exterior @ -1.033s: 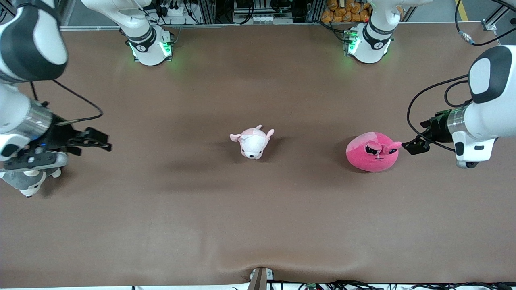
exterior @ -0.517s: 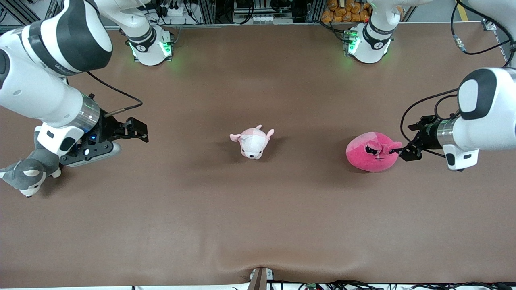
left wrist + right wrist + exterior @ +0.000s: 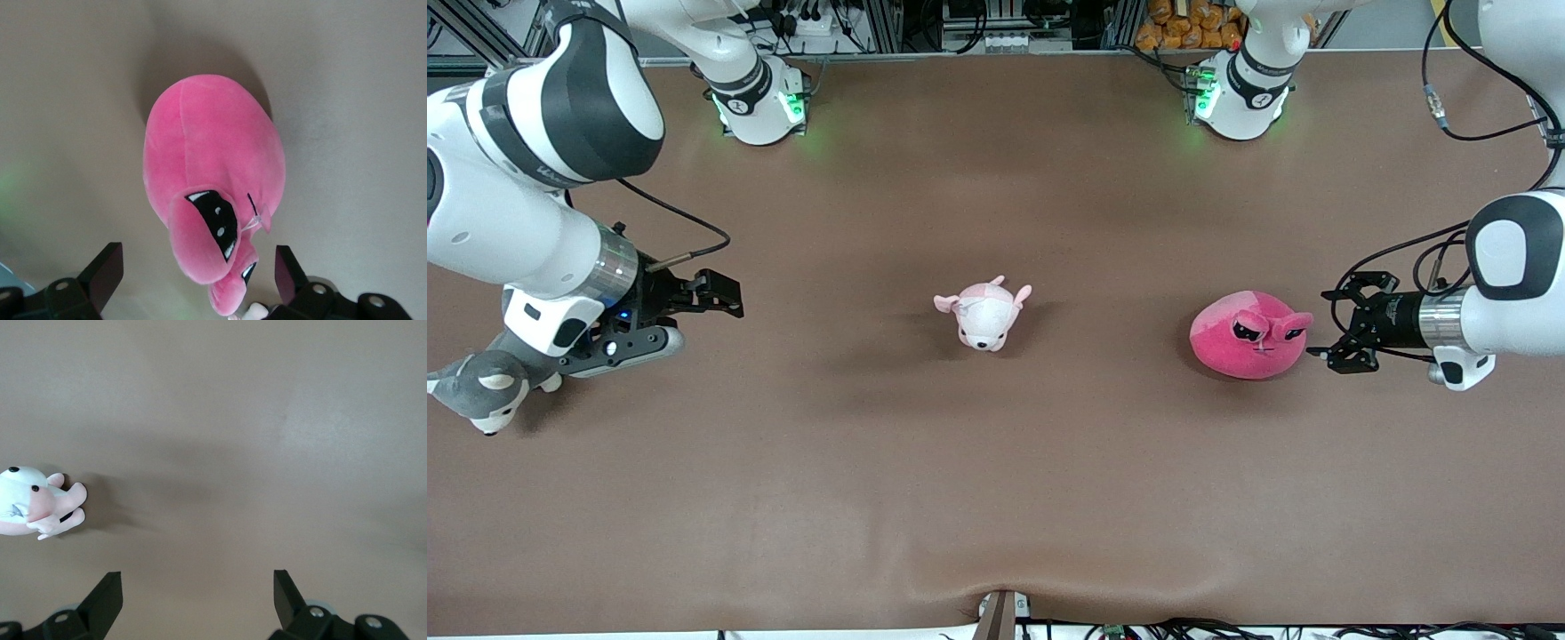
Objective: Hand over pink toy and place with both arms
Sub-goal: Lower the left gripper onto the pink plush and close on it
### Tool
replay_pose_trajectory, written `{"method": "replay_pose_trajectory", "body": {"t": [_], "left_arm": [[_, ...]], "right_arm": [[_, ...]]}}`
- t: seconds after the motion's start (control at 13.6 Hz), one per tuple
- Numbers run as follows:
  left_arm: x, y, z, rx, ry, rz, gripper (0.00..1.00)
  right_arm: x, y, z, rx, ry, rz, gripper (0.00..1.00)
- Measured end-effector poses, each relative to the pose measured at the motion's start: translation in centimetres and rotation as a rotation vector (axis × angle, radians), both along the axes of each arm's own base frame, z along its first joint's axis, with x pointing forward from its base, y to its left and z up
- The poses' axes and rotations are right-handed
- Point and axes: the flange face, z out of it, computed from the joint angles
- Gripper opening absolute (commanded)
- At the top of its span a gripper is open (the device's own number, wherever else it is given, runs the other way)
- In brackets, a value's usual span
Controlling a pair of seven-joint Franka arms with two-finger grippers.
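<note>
The pink toy (image 3: 1249, 333) is flanked only by bare table (image 3: 996, 498), with the left gripper (image 3: 1343, 322) spread empty beside it, the right gripper (image 3: 716, 295) likewise open near the grey dog (image 3: 480, 396).

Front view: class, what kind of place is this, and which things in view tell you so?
Most likely a robotics lab test bench. Two white arms are bolted along one edge of a brown-covered table, cables and aluminium framing line that edge, and plush test objects lie on it: a pink toy and a pale plush animal.
</note>
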Motion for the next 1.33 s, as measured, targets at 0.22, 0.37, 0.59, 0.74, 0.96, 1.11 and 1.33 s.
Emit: {"method": "replay_pose_trajectory", "body": {"t": [0.22, 0.37, 0.59, 0.74, 0.96, 1.11, 1.33], "left_arm": [[-0.4, 0.0, -1.6, -0.052, 0.031, 0.043, 1.00], [-0.5, 0.3, -2.5, -0.064, 0.048, 0.057, 1.00], [-0.6, 0.4, -3.9, -0.070, 0.072, 0.061, 0.93], [-0.6, 0.6, -4.5, -0.072, 0.081, 0.066, 0.70], [-0.6, 0.7, -4.6, -0.073, 0.083, 0.067, 0.21], [-0.6, 0.4, -4.6, -0.074, 0.081, 0.063, 0.00], [-0.1, 0.0, -3.8, -0.078, 0.059, 0.046, 0.00]], "right_arm": [[-0.8, 1.6, -0.2, 0.004, 0.039, 0.029, 1.00], [-1.3, 2.5, -0.4, 0.018, 0.068, 0.045, 1.00], [-2.0, 3.9, 0.4, 0.024, 0.070, 0.091, 1.00], [-2.3, 4.1, 1.0, 0.037, 0.066, 0.186, 1.00], [-3.5, 7.6, 1.1, 0.049, 0.057, 0.311, 1.00], [-4.6, 10.6, 1.1, 0.054, 0.053, 0.400, 1.00], [-6.3, 14.2, 1.5, 0.074, 0.030, 0.598, 1.00]]}}
